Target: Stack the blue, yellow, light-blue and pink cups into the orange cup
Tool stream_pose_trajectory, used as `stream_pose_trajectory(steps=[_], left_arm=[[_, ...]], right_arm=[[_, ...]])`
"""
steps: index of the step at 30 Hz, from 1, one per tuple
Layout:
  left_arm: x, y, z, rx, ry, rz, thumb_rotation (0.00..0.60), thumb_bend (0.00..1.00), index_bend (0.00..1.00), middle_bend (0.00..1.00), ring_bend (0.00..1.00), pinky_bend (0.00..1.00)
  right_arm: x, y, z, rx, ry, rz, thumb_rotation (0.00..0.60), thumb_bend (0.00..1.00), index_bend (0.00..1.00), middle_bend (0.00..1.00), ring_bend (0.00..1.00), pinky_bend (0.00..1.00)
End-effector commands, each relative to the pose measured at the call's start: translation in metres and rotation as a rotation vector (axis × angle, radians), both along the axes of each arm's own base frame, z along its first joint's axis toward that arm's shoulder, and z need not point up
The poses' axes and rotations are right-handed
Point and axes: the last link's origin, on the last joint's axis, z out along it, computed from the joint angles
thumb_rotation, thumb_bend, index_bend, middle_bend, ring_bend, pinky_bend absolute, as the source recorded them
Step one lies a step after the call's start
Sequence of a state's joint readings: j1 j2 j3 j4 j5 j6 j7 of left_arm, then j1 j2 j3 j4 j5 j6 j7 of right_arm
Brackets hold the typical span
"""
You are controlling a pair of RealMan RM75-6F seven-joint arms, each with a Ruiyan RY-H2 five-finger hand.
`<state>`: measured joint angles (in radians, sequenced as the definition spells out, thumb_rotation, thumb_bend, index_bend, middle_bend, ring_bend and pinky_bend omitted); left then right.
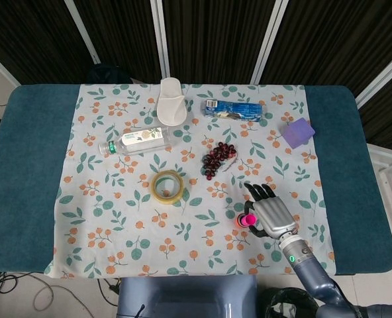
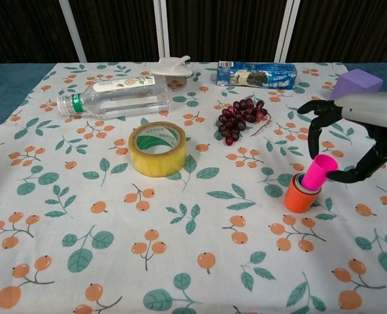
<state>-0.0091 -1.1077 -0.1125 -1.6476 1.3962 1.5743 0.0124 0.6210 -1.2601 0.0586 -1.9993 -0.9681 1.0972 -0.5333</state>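
The orange cup (image 2: 299, 197) stands on the floral cloth at the right, with other cups nested inside it; only their rims show. The pink cup (image 2: 317, 171) sits tilted in the top of that stack, leaning right. My right hand (image 2: 358, 134) arches over it from the right, a fingertip by the pink cup's rim and the thumb against its side, pinching it while the other fingers stay spread. In the head view the pink cup (image 1: 247, 219) shows just left of the right hand (image 1: 272, 214). The left hand is out of sight.
A bunch of dark grapes (image 2: 239, 118) lies just behind the stack. A yellow tape roll (image 2: 157, 148) sits mid-table, a clear bottle (image 2: 114, 97) on its side behind it. A blue packet (image 2: 257, 74), a white holder (image 2: 170, 65) and a purple block (image 2: 356, 83) line the back.
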Motion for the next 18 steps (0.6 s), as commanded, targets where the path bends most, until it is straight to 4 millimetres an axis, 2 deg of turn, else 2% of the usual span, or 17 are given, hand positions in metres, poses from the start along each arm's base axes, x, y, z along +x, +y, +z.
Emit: stream_pose_trajectory(steps=[1,4,9,11,16,18], left_arm=[[0.000,0.000,0.000,0.000,-0.001,0.001,0.600,0.81,0.08,0.00,0.00,0.10],[0.000,0.000,0.000,0.001,-0.001,0.000,0.600,0.81,0.08,0.00,0.00,0.10],[0.000,0.000,0.000,0.002,-0.002,0.000,0.600,0.81,0.08,0.00,0.00,0.11],[0.000,0.000,0.001,0.002,-0.003,0.000,0.600,0.81,0.08,0.00,0.00,0.11],[0.000,0.000,0.001,0.004,-0.003,-0.001,0.600,0.81,0.08,0.00,0.00,0.11],[0.000,0.000,0.001,0.005,-0.003,0.001,0.600,0.81,0.08,0.00,0.00,0.11]], right_arm=[[0.000,0.000,-0.001,0.002,0.002,0.000,0.600,0.40,0.51,0.00,0.00,0.00],[0.000,0.000,-0.002,0.004,0.004,0.000,0.600,0.40,0.44,0.00,0.00,0.00],[-0.001,0.000,-0.002,0.005,0.017,-0.004,0.600,0.40,0.11,0.00,0.00,0.00],[-0.002,0.000,-0.001,0.004,0.025,-0.009,0.600,0.40,0.05,0.00,0.00,0.00],[-0.004,0.000,0.010,-0.027,0.014,-0.022,0.600,0.40,0.01,0.00,0.00,0.00],[-0.007,0.000,0.023,-0.072,0.014,-0.025,0.600,0.40,0.01,0.00,0.00,0.00]])
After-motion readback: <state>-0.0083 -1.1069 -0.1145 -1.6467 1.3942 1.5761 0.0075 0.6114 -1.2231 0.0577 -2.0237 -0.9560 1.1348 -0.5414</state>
